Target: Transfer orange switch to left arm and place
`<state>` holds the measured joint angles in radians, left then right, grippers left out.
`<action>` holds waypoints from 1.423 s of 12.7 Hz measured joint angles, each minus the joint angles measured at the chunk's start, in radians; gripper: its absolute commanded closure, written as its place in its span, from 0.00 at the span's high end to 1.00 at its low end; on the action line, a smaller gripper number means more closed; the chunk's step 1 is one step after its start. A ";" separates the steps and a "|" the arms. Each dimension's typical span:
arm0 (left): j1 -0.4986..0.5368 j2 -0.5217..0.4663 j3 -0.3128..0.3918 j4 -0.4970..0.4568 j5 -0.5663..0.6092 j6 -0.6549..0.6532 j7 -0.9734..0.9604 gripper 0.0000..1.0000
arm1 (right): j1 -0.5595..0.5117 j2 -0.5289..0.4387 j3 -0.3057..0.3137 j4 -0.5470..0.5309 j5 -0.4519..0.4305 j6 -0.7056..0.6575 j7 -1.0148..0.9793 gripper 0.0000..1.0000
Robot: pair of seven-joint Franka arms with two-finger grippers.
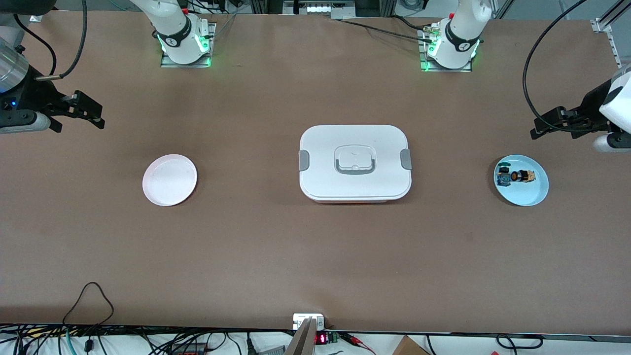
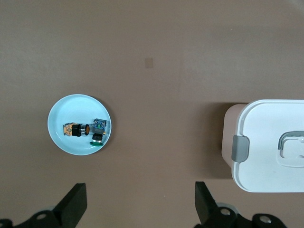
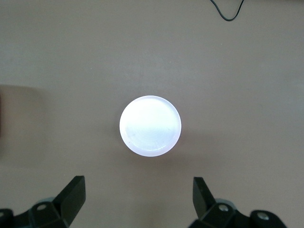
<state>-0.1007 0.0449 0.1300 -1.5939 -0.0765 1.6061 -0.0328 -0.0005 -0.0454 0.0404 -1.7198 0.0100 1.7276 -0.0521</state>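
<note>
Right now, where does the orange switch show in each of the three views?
Front view: orange switch lies on the blue plate, at the left arm's end of the table.
Left wrist view: on the same blue plate, beside a green-capped switch.
Right wrist view: not in it.
Shared landmark: white lidded box, also in the left wrist view.

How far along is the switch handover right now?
The orange switch lies in the light blue plate at the left arm's end, beside a blue-green switch. The pink plate holds nothing. Left gripper and right gripper wait open, holding nothing.
</note>
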 measured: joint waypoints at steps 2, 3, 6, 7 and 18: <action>0.000 -0.001 0.001 0.002 0.000 -0.002 0.000 1.00 | 0.000 0.000 0.000 0.000 0.000 0.000 0.000 1.00; 0.003 -0.003 0.003 0.003 0.000 -0.003 0.000 1.00 | 0.000 0.000 0.000 0.000 0.000 0.000 0.000 1.00; 0.015 -0.008 0.004 0.003 0.000 -0.003 0.001 1.00 | 0.000 0.000 0.000 0.000 0.000 0.000 0.000 1.00; 0.015 -0.010 0.001 0.003 0.000 -0.003 0.002 1.00 | 0.000 0.000 0.000 0.000 0.000 0.000 0.000 1.00; 0.023 -0.013 0.000 0.064 0.000 -0.048 0.008 1.00 | 0.000 0.000 0.000 0.000 0.000 0.000 0.000 1.00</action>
